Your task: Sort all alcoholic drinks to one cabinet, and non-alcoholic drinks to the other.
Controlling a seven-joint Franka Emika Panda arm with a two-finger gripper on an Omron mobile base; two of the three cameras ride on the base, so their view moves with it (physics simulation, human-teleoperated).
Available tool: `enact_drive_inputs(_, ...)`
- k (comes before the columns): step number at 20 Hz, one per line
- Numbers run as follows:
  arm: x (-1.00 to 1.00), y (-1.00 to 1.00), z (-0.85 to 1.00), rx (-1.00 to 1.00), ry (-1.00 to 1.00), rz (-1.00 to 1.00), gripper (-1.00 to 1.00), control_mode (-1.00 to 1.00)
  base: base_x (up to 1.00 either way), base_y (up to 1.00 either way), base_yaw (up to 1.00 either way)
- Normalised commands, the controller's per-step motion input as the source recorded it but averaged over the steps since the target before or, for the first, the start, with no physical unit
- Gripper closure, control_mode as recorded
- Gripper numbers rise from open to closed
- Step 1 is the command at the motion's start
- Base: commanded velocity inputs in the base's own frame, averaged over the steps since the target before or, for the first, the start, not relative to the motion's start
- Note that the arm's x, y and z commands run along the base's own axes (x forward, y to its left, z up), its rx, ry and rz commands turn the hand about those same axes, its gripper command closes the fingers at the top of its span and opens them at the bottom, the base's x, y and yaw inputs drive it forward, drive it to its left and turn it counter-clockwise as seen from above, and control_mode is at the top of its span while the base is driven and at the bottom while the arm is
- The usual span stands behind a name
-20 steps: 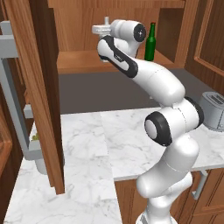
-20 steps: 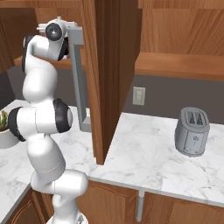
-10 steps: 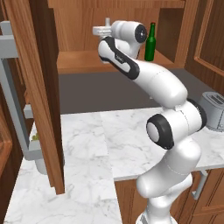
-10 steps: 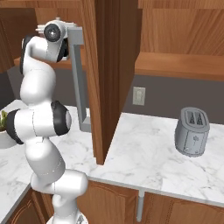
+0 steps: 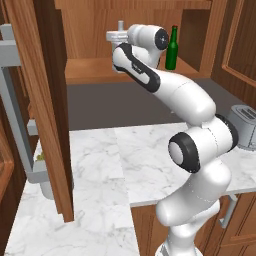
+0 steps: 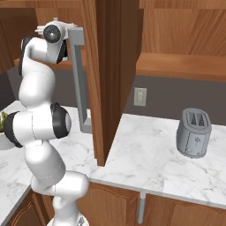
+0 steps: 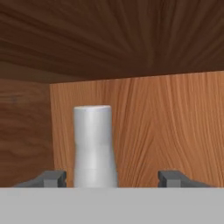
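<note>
In the left base view, the white arm rises from the lower right of the frame and reaches up toward the upper middle, into the open wooden cabinet (image 5: 100,30). The claw (image 5: 119,31) sits at the top centre of the frame, above the cabinet shelf; from here its fingers are too small to tell how they stand. Just right of the arm's last joint, a slim dark-green bottle (image 5: 172,49) stands upright on the same shelf, near the top of the frame. An open cabinet door (image 5: 47,105) hangs down the left side. The marble tabletop (image 5: 105,175) fills the lower middle, and a grey toaster (image 5: 244,125) stands on it at the right edge.

In the right base view, the arm climbs the left side of the frame with its hand at the upper left. The open cabinet door runs down the middle of the frame. The toaster (image 6: 194,132) stands on the tabletop (image 6: 145,163) at the right.

In the hand view, the two dark fingertips (image 7: 52,178) stand wide apart at the bottom, left and right. Between them, nearer the left one and touching neither, a pale grey-white bottle neck or cap (image 7: 93,144) stands upright against the wooden back wall of the cabinet.
</note>
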Motion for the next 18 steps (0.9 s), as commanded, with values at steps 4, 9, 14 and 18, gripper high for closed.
enact_drive_inputs(4, -0.10, 0.00, 0.00, 0.00, 0.00, 0.00, -1.00, -1.00, 0.00, 0.00, 0.00)
enact_drive_inputs(9, -0.35, 0.00, 0.01, 0.00, 0.00, 0.00, -1.00, -1.00, 0.00, 0.00, 0.00)
enact_drive_inputs(14, -0.60, -0.04, 0.14, -0.01, 0.00, 0.00, -1.00, -1.00, 0.00, 0.00, 0.00)
enact_drive_inputs(18, -0.79, -0.17, 0.24, -0.03, 0.00, -0.01, -1.00, -1.00, 0.00, 0.00, 0.00)
